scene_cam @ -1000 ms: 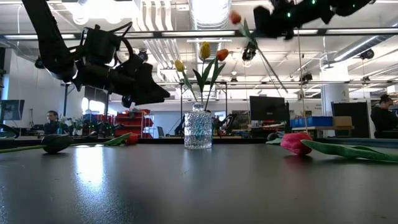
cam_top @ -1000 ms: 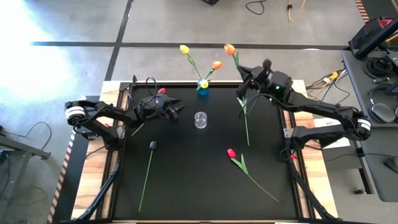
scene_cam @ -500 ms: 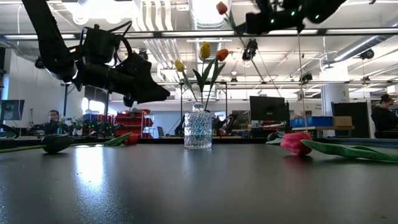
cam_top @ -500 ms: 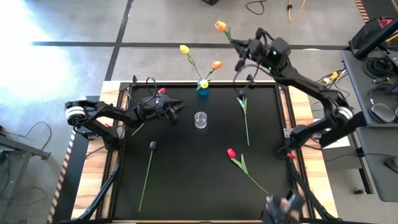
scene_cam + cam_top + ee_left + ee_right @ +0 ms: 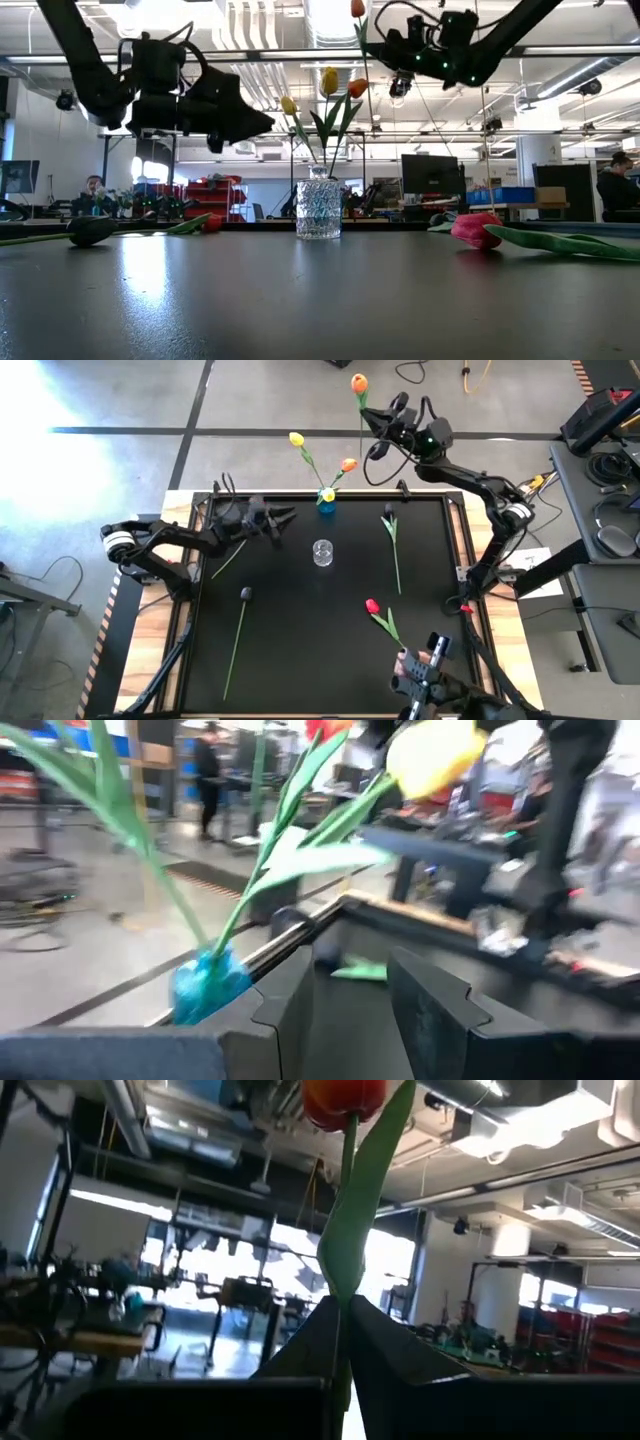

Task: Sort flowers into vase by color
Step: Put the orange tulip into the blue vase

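My right gripper (image 5: pixel 383 428) is raised high over the table's far edge, shut on an orange tulip (image 5: pixel 359 382) whose head tops the right wrist view (image 5: pixel 343 1095). Nearby stands a blue vase (image 5: pixel 327 506) with a yellow tulip (image 5: pixel 297 439) and an orange one (image 5: pixel 348 464). A clear glass vase (image 5: pixel 318 208) stands mid-table. My left gripper (image 5: pixel 283 517) hovers open to the left of the blue vase (image 5: pixel 208 982). A dark tulip (image 5: pixel 245 593), a red tulip (image 5: pixel 372 605) and a green stem (image 5: pixel 394 555) lie flat on the table. My right gripper pinches the orange tulip's stem (image 5: pixel 340 1285) between its two fingers, at the leaf well below the head. The fingers come level from the table's right and lie across the stem. The flower is lifted clear and stands upright, head up, its lower stem (image 5: pixel 362 448) hanging below the fingers.
Another red tulip's head (image 5: pixel 210 222) lies under my left arm, its stem (image 5: pixel 228 560) on the mat. A dark device (image 5: pixel 428 672) shows at the table's near edge. The black mat (image 5: pixel 300 650) has bare room between the flowers.
My right gripper has risen and swung toward the far left, above the blue vase's side, staying shut; the orange tulip has gone up with it and turned from slanted to upright. My left gripper has shifted a little toward the far edge.
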Available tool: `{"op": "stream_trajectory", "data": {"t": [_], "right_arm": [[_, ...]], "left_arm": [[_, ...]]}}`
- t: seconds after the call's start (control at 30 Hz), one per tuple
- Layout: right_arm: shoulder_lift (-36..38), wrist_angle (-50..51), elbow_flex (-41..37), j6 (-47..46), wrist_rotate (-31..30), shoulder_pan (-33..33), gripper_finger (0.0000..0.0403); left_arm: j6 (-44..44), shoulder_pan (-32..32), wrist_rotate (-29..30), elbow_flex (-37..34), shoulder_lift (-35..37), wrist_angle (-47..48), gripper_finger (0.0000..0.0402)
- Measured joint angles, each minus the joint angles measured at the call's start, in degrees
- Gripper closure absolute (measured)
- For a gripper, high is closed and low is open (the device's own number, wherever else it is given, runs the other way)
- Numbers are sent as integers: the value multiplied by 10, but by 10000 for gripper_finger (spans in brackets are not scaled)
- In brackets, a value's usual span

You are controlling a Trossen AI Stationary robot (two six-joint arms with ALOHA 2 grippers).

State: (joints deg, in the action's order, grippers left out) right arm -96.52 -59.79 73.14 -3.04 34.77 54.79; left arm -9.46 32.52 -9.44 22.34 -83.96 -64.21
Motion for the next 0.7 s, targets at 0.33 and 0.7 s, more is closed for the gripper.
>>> {"op": "stream_trajectory", "data": {"t": [0.33,0.7], "right_arm": [[-90,-200,-14,-136,-76,-5,391],[-110,-217,-61,-180,-204,-45,391]], "left_arm": [[-19,29,-55,14,0,-2,287],[-19,29,-51,10,0,-1,287]]}}
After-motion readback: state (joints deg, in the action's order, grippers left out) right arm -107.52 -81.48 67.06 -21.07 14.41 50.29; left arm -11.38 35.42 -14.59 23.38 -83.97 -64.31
